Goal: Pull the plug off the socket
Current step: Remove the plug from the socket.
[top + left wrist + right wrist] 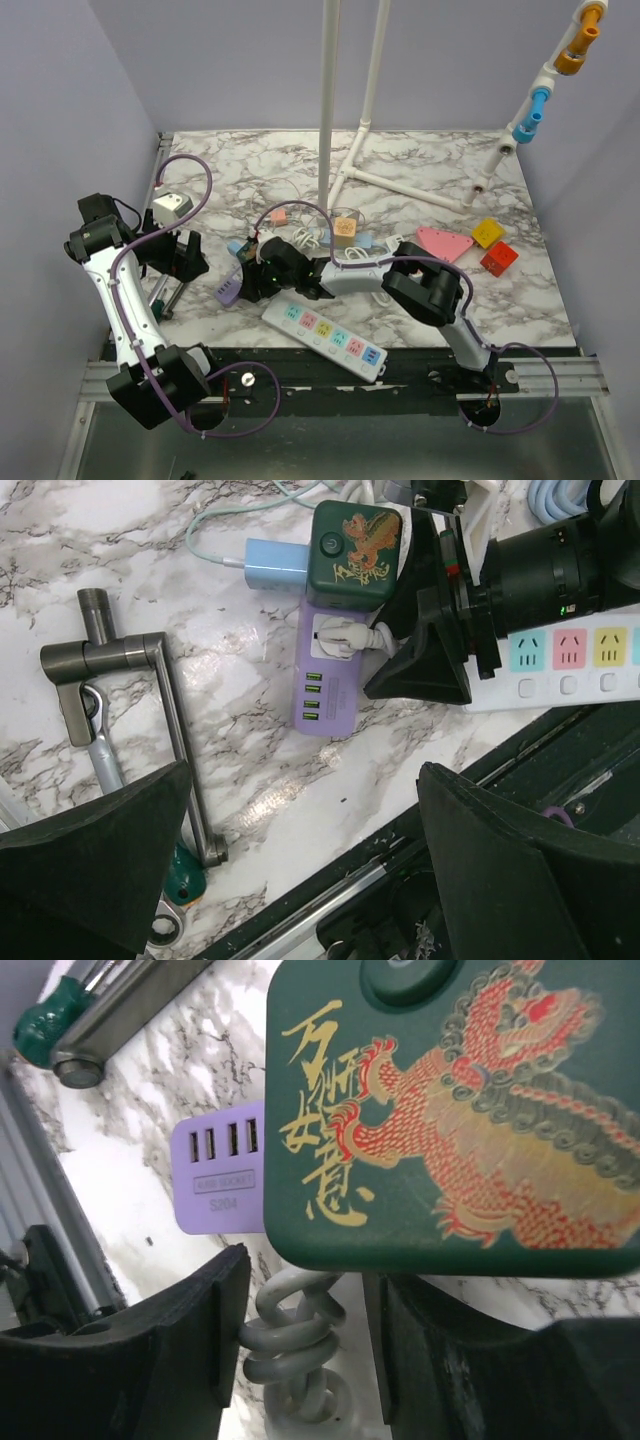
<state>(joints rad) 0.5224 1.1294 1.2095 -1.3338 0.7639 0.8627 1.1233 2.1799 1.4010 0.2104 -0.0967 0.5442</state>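
Two right end effector (305, 1330) fingers (150, 1350) straddle white plug (290, 1360) on purple socket (215, 1175).

Right hand (305, 1300) stretched low, fingers (180, 1350) narrowly parted; left hand (305, 780) wide open.

White plug (340, 638) in purple socket (325, 695)
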